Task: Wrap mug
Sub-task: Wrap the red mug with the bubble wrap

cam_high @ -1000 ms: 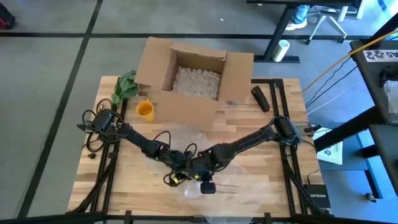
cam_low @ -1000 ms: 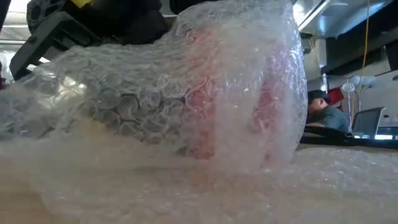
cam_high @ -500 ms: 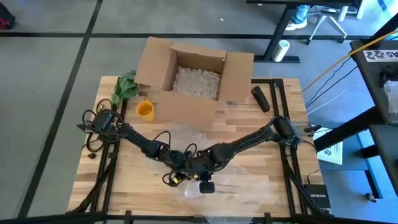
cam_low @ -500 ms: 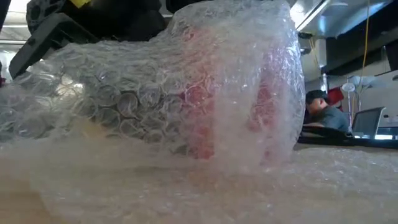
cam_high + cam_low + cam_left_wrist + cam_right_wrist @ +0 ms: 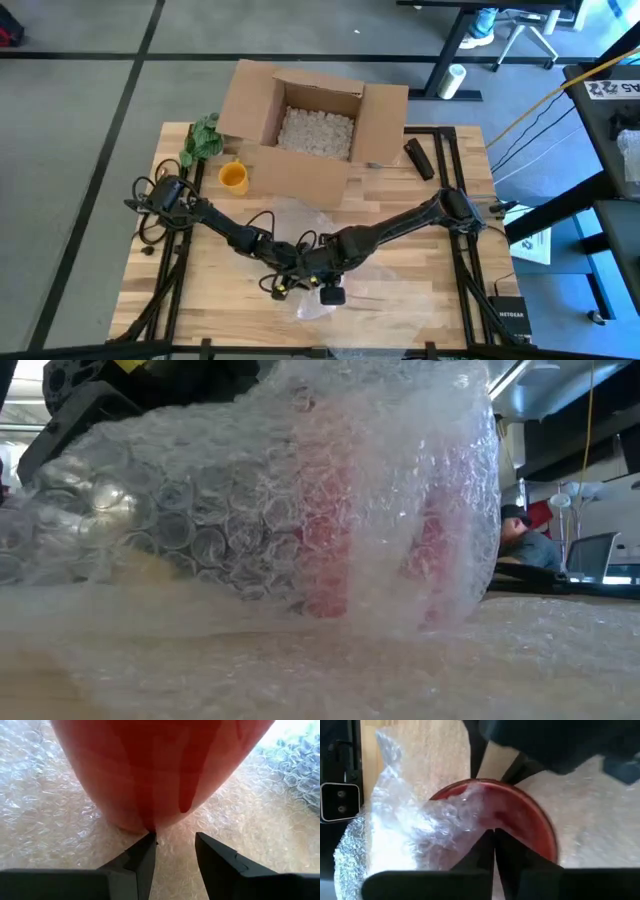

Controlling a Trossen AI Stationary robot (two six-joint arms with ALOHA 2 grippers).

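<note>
Red mug [image 5: 520,817], rigid, likely breakable, slick-glazed; sits on bubble wrap [image 5: 250,530] near cardboard box [image 5: 305,125]. Right end effector [image 5: 494,847] pinches wrap closed; left end effector [image 5: 175,855] slightly parted, empty. Grip soft film, not glaze.

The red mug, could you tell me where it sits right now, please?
In the high view the mug is hidden under both grippers near the table's front centre; the low view shows it on the bubble wrap, partly wrapped.
</note>
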